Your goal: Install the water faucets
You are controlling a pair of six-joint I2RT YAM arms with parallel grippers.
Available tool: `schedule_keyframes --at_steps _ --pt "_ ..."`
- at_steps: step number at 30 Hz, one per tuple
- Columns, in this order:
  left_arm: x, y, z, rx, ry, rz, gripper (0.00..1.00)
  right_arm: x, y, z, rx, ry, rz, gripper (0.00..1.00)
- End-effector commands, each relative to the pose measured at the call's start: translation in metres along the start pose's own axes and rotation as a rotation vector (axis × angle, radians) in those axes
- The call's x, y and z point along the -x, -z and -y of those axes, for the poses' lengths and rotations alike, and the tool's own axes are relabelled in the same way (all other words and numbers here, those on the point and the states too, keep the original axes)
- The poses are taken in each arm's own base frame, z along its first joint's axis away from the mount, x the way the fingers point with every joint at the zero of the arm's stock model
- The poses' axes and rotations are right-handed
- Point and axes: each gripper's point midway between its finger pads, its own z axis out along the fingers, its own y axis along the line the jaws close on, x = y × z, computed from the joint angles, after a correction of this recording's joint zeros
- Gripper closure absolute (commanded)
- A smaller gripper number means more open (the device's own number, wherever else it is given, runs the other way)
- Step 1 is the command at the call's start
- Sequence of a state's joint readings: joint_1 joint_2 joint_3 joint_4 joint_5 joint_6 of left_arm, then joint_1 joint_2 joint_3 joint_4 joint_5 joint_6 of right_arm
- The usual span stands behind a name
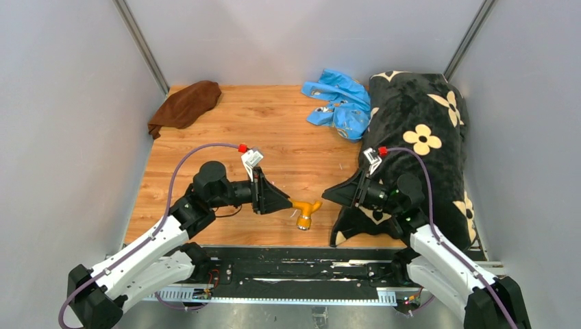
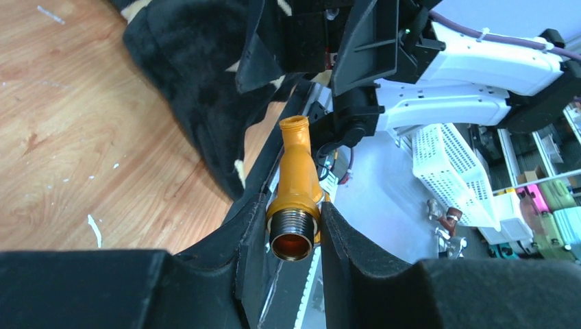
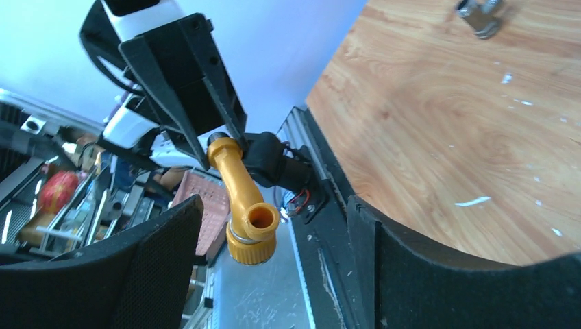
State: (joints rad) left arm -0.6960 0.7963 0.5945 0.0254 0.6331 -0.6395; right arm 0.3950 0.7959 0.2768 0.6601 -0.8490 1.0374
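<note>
The left gripper (image 1: pixel 288 203) is pinching the brass-orange tap spout (image 2: pixel 299 171). In the left wrist view its two black fingers (image 2: pixel 241 250) are pressing on both sides of the round silver threaded end, and the orange body is sticking out past the fingertips and ending in an open orange mouth. From above, the spout is pointing to the right, and a short branch of it is turning down toward the arm bases. The spout is hanging in the air over the near part of the wooden table (image 1: pixel 274 137), close to its near edge.

The right gripper (image 1: pixel 327 195) is facing the left one, just beside the free end of the spout and not touching it. Its fingers (image 3: pixel 157 271) are standing wide apart and are holding nothing; in the right wrist view the spout is showing in the gap between them, further out.

The silver-grey T-shaped fitting (image 3: pixel 479 12) is lying on the bare wood, apart from both grippers. I cannot find it with certainty in the top view.

Further out, a black blanket with cream flowers (image 1: pixel 418 116) is covering the right side of the table, under the right arm. A bright blue plastic bag (image 1: pixel 339 103) is lying at the far edge, touching the blanket. A brown cloth (image 1: pixel 185 103) is lying in the far left corner.
</note>
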Motion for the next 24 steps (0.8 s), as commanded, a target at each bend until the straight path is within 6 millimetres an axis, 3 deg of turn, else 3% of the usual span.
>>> schedule_keyframes --at_steps 1,5,11,21,24 --pt "0.025 0.006 0.029 -0.108 -0.103 0.082 1.00 0.006 -0.005 -0.043 0.132 0.049 -0.046 0.24" --pt "0.031 0.006 0.041 -0.162 -0.105 0.092 1.00 0.003 -0.011 -0.056 0.192 0.085 -0.044 0.22" --pt "0.034 0.003 0.043 -0.168 -0.090 0.084 1.00 -0.010 -0.026 -0.085 0.290 0.133 -0.094 0.21" --pt "0.039 -0.002 0.038 -0.159 -0.069 0.114 1.00 -0.027 -0.037 -0.089 0.377 0.052 -0.153 0.21" --pt "0.041 -0.002 0.037 -0.155 -0.069 0.125 1.00 -0.030 -0.039 -0.090 0.400 0.040 -0.153 0.25"
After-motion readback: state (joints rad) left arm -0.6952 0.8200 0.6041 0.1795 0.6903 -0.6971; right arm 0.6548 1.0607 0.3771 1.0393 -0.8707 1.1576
